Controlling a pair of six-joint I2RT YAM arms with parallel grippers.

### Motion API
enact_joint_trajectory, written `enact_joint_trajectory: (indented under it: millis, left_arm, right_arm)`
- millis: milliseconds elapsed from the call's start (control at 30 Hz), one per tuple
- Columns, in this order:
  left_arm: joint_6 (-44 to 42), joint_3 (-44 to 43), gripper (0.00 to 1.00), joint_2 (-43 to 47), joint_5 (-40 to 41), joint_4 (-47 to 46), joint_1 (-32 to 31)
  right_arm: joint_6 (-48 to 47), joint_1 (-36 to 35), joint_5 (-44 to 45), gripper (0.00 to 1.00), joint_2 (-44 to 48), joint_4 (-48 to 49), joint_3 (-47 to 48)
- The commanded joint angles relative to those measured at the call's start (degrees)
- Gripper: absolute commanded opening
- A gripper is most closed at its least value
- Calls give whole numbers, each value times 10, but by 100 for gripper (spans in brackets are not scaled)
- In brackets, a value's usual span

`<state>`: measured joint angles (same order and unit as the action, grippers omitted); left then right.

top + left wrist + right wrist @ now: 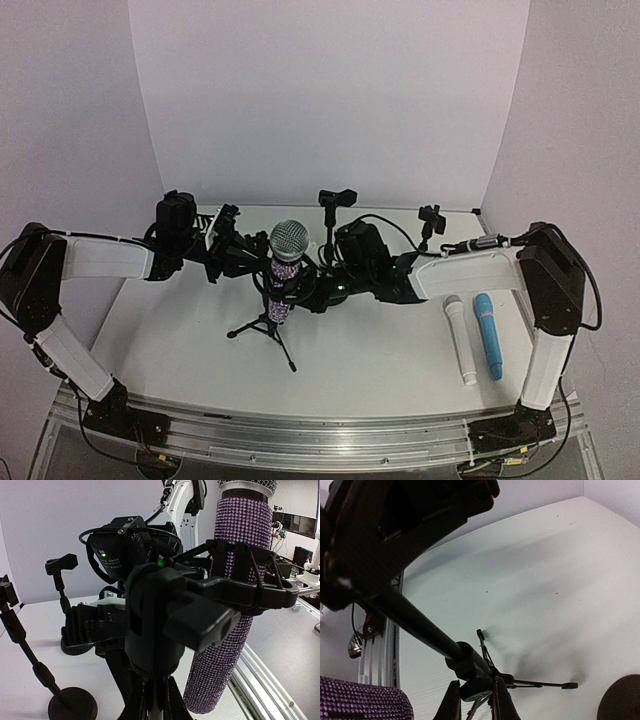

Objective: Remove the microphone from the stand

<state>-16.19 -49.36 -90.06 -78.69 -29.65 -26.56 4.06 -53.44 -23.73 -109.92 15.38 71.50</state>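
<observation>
Both grippers have their jaws drawn together. The left gripper (252, 264) sits just left of the stand's top. The right gripper (310, 288) reaches in from the opposite side, low beside the microphone's handle. Whether the right one actually pinches the stand cannot be told.

Between them the microphone (284, 270), with a purple rhinestone handle and a silver mesh head, stands nearly upright. It is seated in the black clip (250, 587), which wraps the handle about midway. The clip tops a short black tripod stand (268, 330) whose legs are spread on the white table (370, 370). In the right wrist view the stand's pole runs down to the leg hub just past the fingertips.

Farther out, two other stands (337, 205) (432, 220), black and fitted with clips, rise near the back wall. A white microphone (460, 340) and a blue microphone (489, 335) lie side by side, not touching, on the table's right, near the right arm's base.
</observation>
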Motion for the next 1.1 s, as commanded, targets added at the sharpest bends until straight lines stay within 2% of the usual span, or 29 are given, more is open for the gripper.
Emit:
enact_joint_trajectory:
  millis: [0, 200, 567, 667, 767, 800, 833, 900, 933, 1067]
  left_arm:
    - [-26, 8, 0, -23, 23, 3, -15]
    - [-27, 5, 0, -29, 22, -2, -15]
    - [-29, -3, 0, -38, 23, 1, -15]
    - [-30, -6, 0, -39, 24, 3, -15]
    - [-30, -9, 0, -39, 23, 6, -15]
    - [-30, -9, 0, -39, 22, 7, -15]
    - [-30, -9, 0, -38, 22, 7, -15]
    - [-31, -9, 0, -38, 23, 7, -15]
    - [-31, -8, 0, -38, 22, 7, -15]
    - [-36, -4, 0, -34, 16, 4, -15]
  right_arm:
    - [-141, -55, 18, 0, -6, -63, -10]
    - [-227, -81, 89, 0, -14, -62, -4]
    - [-323, -122, 232, 0, -17, -62, -16]
    - [-323, -125, 252, 0, -16, -62, -20]
    - [-279, -125, 269, 0, -7, -61, -24]
    - [-259, -125, 276, 4, 0, -60, -26]
    - [-234, -125, 280, 12, 8, -60, -28]
    - [-175, -124, 278, 40, 24, -61, -34]
    - [-149, -123, 272, 48, 36, -61, -38]
    - [-17, -107, 244, 64, 86, -60, -65]
